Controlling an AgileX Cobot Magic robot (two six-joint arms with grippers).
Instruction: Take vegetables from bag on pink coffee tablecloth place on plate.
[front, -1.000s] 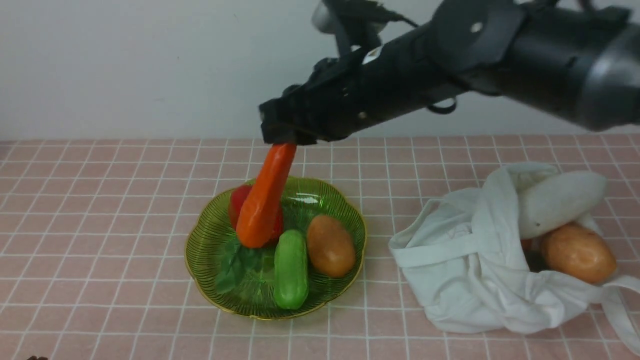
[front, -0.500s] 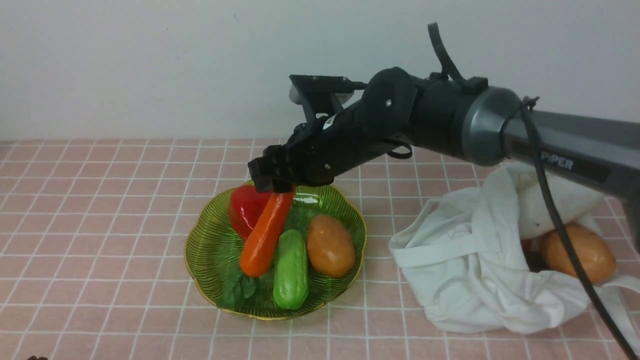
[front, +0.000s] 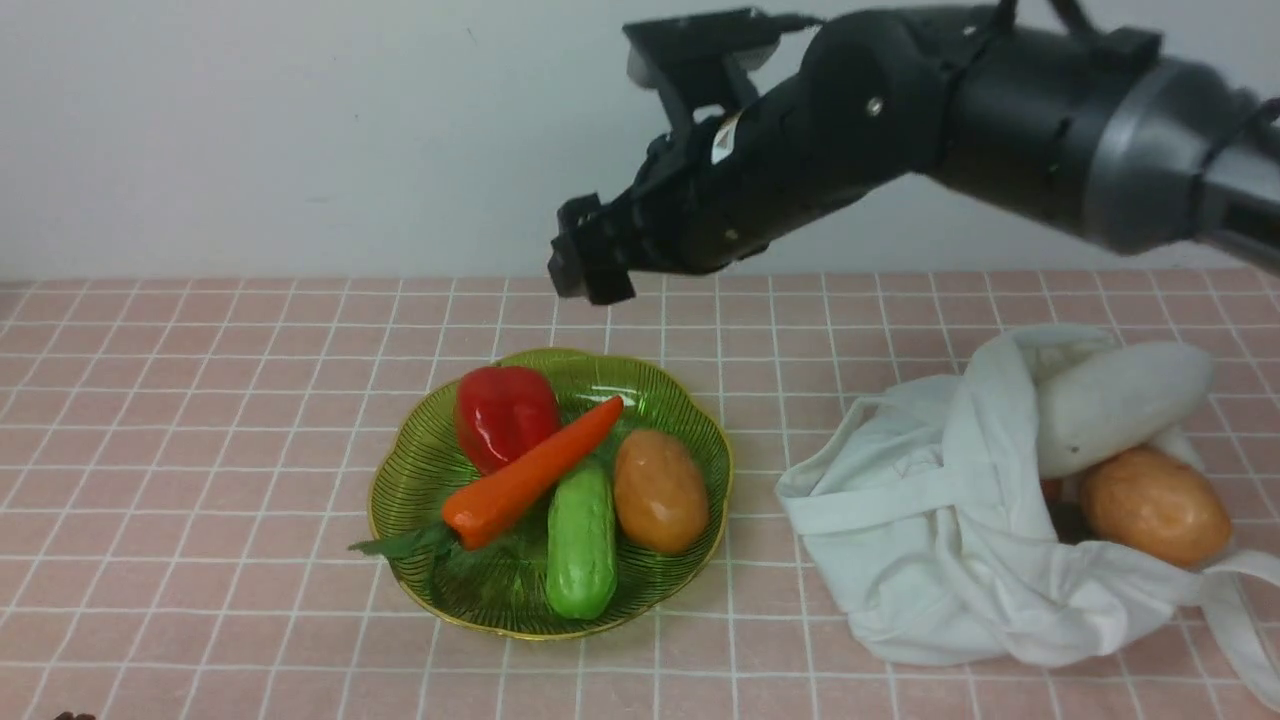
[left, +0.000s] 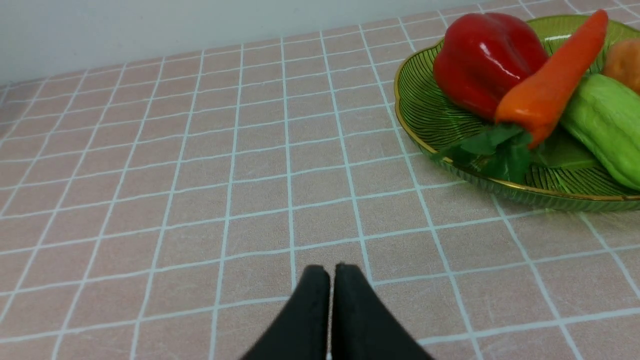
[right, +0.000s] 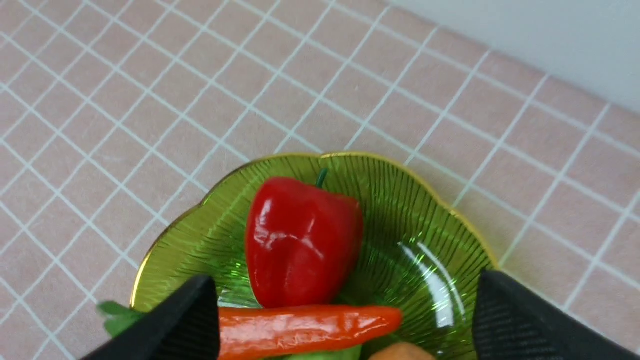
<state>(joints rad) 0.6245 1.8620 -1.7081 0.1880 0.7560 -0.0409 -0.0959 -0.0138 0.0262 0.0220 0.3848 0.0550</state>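
Note:
The orange carrot (front: 530, 470) lies slanted on the green plate (front: 400, 500), leaves toward the front rim, beside a tan potato (front: 660, 490). My right gripper (front: 590, 265) is open and empty, hovering above the plate's far edge. In the right wrist view its jaws (right: 345, 282) stand wide apart over the carrot (right: 300, 327). The white bag (front: 950, 540) lies at the right on the pink tablecloth (front: 200, 400), holding a white radish (front: 1120, 400) and another potato (front: 1155, 505). My left gripper (left: 330, 272) is shut and empty, low over the cloth left of the plate (left: 415, 120).
A red pepper (front: 505, 415) and a green cucumber (front: 580, 535) also lie on the plate. The bag's strap (front: 1240, 620) trails toward the front right corner. A pale wall stands behind the table.
The right gripper lowered the carrot onto the plate, let it go and rose. The carrot has tipped from hanging upright to lying across the plate.

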